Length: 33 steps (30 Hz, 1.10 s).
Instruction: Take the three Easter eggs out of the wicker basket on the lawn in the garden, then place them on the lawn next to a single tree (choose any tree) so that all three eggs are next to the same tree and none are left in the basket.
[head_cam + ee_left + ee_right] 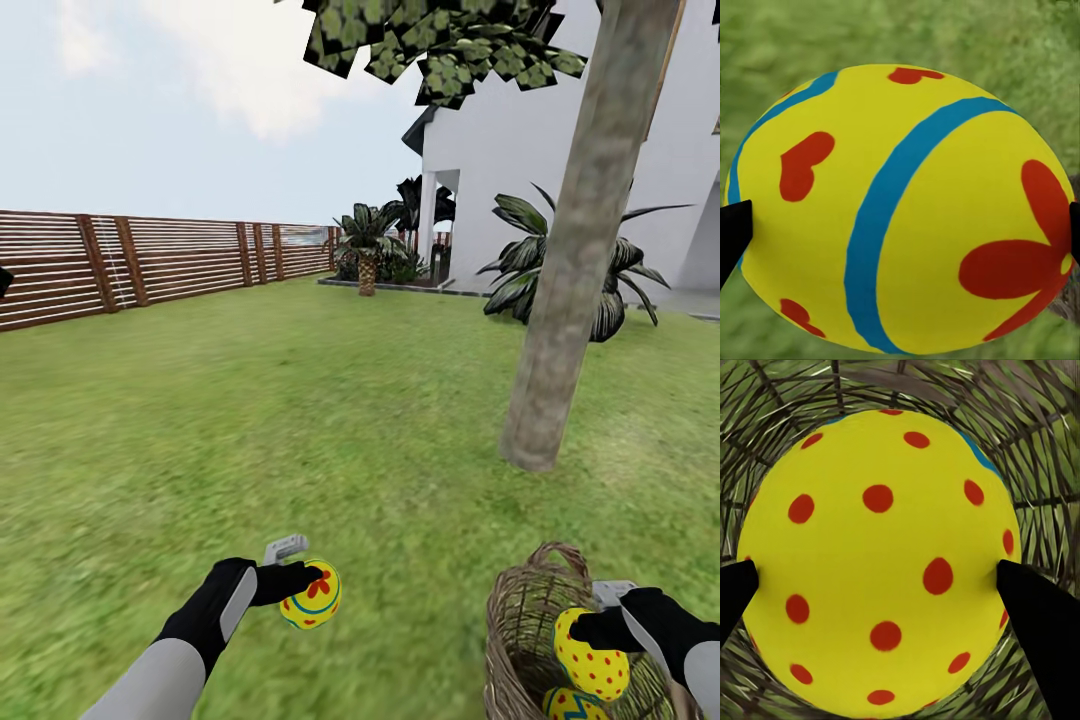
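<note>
Green lawn (300, 420) is spread below one Easter egg (311, 595) clamped by the left gripper (300, 580), another egg (590, 655) is clamped by the right gripper (600, 630) inside the wicker basket (520, 620), near the tree (580, 250).

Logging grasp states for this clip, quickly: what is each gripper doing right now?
Left gripper: closed on the blue-striped Easter egg, held above the lawn.
Right gripper: closed on the red-dotted Easter egg, inside the wicker basket.
</note>
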Tool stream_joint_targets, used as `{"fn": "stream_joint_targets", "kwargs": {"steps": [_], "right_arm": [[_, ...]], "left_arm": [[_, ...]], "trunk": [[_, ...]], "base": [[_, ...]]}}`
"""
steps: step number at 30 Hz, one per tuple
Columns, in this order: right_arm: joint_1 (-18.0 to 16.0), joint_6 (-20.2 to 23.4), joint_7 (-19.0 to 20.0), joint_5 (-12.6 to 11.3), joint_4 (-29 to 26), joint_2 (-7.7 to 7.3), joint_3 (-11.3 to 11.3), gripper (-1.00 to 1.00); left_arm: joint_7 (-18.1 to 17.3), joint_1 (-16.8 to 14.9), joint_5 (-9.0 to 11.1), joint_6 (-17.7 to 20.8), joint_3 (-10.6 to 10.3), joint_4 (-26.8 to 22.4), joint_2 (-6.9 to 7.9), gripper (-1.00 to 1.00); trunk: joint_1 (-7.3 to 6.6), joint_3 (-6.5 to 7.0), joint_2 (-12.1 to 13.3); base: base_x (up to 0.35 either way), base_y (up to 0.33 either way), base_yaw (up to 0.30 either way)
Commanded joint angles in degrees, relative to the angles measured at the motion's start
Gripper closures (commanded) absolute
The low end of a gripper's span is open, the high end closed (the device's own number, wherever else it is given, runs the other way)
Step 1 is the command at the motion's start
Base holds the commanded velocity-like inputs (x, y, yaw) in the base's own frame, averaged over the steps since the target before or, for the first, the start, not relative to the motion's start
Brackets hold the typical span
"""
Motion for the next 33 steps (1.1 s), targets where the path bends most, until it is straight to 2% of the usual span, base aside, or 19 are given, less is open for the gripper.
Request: {"fn": "stream_joint_targets", "kwargs": {"steps": [1,6,10,29,33], "right_arm": [[-0.02,0.3,-0.01,-0.58,-0.11,-0.06,0.48,1.0],[-0.02,0.3,-0.01,-0.58,-0.1,-0.06,0.48,1.0],[-0.02,0.3,-0.01,-0.58,-0.1,-0.06,0.48,1.0],[-0.02,0.16,-0.01,-0.5,0.78,0.03,0.48,1.0],[-0.02,0.13,-0.01,-0.49,0.78,0.41,0.48,1.0]], "left_arm": [[-0.16,-0.02,0.02,0.43,0.44,-0.07,-0.08,1.0],[-0.18,-0.02,0.1,0.44,0.44,0.08,-0.08,1.0],[-0.26,-0.02,0.23,0.43,0.53,2.12,-0.1,1.0],[-0.27,-0.02,0.36,0.43,0.53,2.22,-0.15,1.0],[-0.27,-0.02,0.37,0.42,0.53,2.22,-0.16,1.0]], "trunk": [[-0.24,0.12,0.39],[-1.33,1.02,2.39],[-2.21,1.74,4.0],[-6.38,5.15,11.62],[-7.26,5.87,13.22]], "base": [[0.0,0.0,0.0],[0.0,0.0,0.0],[0.0,0.0,0.0],[0.0,0.0,0.0],[0.0,0.0,0.0]]}}
